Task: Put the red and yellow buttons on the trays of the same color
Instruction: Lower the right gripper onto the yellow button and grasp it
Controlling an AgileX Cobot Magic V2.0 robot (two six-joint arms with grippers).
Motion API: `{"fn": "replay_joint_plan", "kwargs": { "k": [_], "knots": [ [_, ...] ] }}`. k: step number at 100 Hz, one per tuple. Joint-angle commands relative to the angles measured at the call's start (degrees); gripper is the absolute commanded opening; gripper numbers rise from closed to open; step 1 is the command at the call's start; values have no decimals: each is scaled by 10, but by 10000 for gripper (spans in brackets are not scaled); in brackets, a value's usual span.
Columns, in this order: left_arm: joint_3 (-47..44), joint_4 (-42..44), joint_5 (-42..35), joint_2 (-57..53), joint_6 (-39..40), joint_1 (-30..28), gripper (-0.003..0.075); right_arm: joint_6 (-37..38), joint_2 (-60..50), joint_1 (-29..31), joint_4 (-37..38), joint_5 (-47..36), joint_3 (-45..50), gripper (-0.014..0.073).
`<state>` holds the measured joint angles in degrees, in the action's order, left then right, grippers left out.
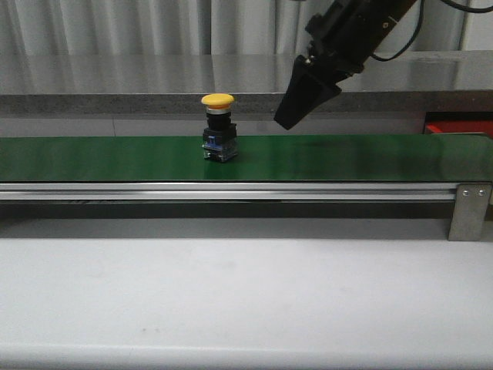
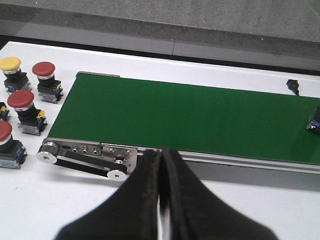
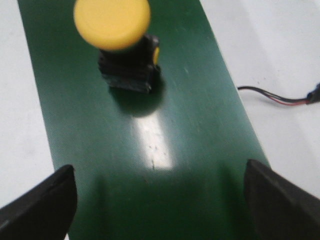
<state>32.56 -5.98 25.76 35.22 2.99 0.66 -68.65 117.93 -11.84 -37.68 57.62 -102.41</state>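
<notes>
Well apart: yellow button (image 1: 218, 127), right claw (image 1: 302, 99).

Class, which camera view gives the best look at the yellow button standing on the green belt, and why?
The front view: the yellow button shows whole, upright and sharp on the green belt. The right wrist view shows it close but blurred and cut off. The left wrist view catches only a sliver of its base at the frame edge.

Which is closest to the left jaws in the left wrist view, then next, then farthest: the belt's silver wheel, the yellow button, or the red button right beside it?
From the left gripper, whose jaws are shut:
1. Silver wheel, at the green belt's end, just ahead of the jaws.
2. Red button, off the belt's end.
3. Yellow button, beside the red one, farther from the belt.
</notes>
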Motion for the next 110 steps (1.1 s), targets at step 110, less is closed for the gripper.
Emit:
{"fn": "replay_joint_plan", "kwargs": {
  "k": [110],
  "knots": [
    [16, -1, -43, 1, 1, 4, -20, -42, -11, -1, -70, -12, -17, 664]
  ]
}}
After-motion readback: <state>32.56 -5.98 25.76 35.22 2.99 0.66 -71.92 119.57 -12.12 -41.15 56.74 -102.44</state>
